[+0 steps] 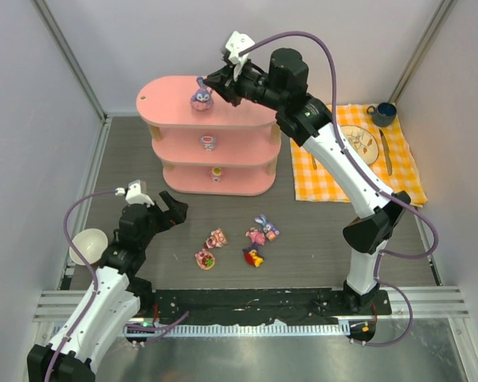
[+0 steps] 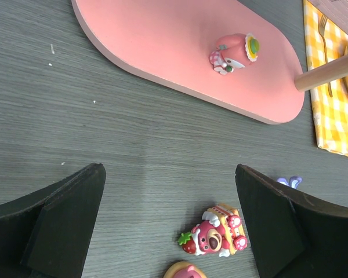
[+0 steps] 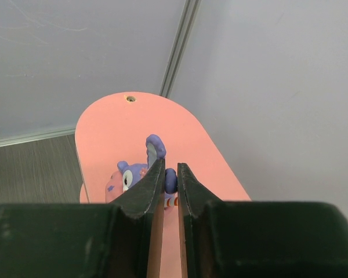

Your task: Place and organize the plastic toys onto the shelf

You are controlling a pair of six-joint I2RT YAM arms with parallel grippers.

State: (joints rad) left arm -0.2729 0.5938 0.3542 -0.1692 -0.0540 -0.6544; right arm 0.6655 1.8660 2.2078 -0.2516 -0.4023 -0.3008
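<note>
Release looks to be the step in hand. The right jaws, nearly pressed together, pinch the purple bunny at the top board of the shelf, which stands toward the far edge of the surface. To do it well, first check that the bunny's base sits flat on the board. Then part the jaws only a little and lift straight up — a sideways pull could tip so small a figure over the rim. The left jaws hang spread wide, gripping nothing, above the loose toys by the middle of the near edge. The pink bear lies below them, toward one jaw.

Counted: one shelf of three boards with one toy at each — three there. Five toys lie on the surface, though two touch and are hard to tell apart. One white bowl sits by the left edge.
</note>
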